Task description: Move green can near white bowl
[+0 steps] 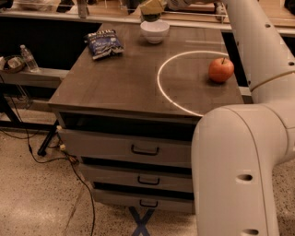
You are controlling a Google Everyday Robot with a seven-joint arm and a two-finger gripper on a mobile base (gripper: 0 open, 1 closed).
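Observation:
The white bowl (pixel 155 32) stands on the far part of the wooden table top (pixel 120 83). My gripper (pixel 152 8) is at the top edge of the camera view, directly above the bowl's far rim. Its yellowish fingers (pixel 151 6) are shut on the green can (pixel 150 18). Only the can's dark green lower end shows beneath them, held just above the bowl. The rest of the can is hidden by the gripper and the frame edge.
A dark blue snack bag (pixel 104 44) lies left of the bowl. A red apple (pixel 221 70) sits at the right, inside a white circle mark. My white arm (pixel 249 152) fills the right side. Drawers (pixel 145 150) are below the top, and a water bottle (pixel 28 57) stands on a shelf at the left.

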